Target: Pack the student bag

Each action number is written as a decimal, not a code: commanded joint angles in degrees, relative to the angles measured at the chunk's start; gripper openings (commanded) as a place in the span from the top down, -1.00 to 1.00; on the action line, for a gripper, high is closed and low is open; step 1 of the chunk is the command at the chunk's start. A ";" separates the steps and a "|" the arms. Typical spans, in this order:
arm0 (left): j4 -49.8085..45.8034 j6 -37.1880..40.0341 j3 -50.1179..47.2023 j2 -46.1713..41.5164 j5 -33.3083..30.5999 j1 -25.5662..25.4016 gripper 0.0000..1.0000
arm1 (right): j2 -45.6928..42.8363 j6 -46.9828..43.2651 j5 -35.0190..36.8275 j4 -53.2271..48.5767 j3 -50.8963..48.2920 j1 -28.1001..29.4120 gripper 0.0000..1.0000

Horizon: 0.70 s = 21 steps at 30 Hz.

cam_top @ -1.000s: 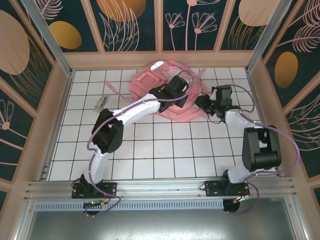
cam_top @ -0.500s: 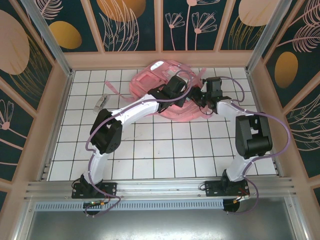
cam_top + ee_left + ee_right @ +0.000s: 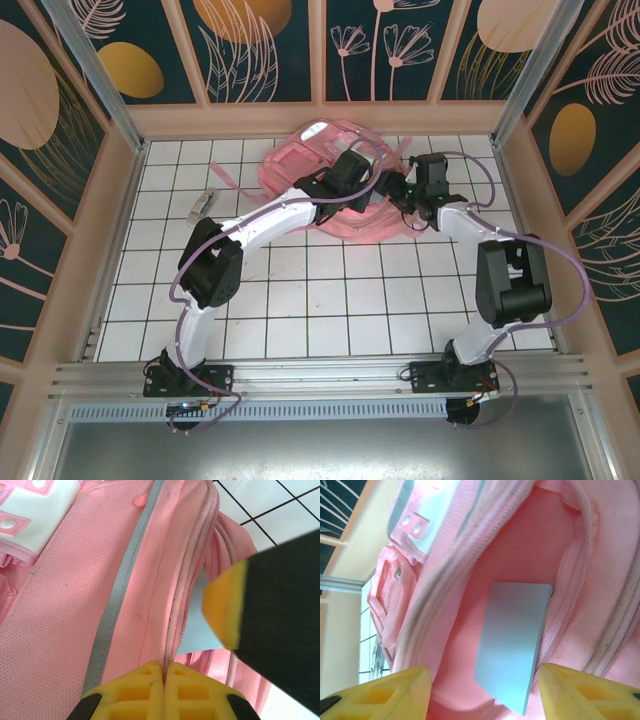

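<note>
A: Looking down on a white tiled table [image 3: 300,300], boxed in by dark wall panels painted with pale flowers [image 3: 260,50]. Spotting the large pink fabric backpack [image 3: 300,165] anywhere?

B: Lying at the far middle of the tiles, close to the back rail, slumped flat and gaping open toward the right.

A: And the left gripper [image 3: 164,677]?

B: Reaching over the backpack from the near left. Pressing its yellow fingertips tight together and pinching the zip edge of the opening, right beside a silvery reflective strip [image 3: 120,590].

A: The right gripper [image 3: 482,690]?

B: Hovering at the mouth of the backpack from the right side – spread well apart, gripping nothing, touching nothing.

A: Seeing anything inside?

B: Resting against the pink lining, a flat pale blue rectangular card or booklet [image 3: 512,645] – not managing to tell which. Lying loose between the two zip edges, clear of both yellow fingers. Also peeking out in the left wrist view, partly hidden behind the right gripper's black, yellow-tipped finger [image 3: 225,605].

A: Anything else on the tiles?

B: Sitting well to the left of the backpack, a small grey oblong object [image 3: 203,205], too small to identify. Trailing out toward it from the backpack, a loose pink strap [image 3: 225,178], lying flat and stopping short of it.
</note>
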 commanded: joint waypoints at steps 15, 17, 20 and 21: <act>2.27 -2.41 -0.09 -3.74 1.48 0.92 1.00 | 6.77 0.00 0.51 3.92 1.16 1.36 0.52; 2.27 -2.44 -0.13 -3.75 1.72 0.87 1.00 | 8.19 0.31 -1.14 5.89 2.19 2.67 0.51; 2.23 -2.66 -0.38 -3.86 2.03 0.87 1.00 | 9.95 1.78 -4.67 10.14 3.37 4.19 0.52; 2.17 -2.82 -0.55 -3.98 2.10 0.88 1.00 | 10.41 2.13 -5.55 11.13 3.99 4.56 0.53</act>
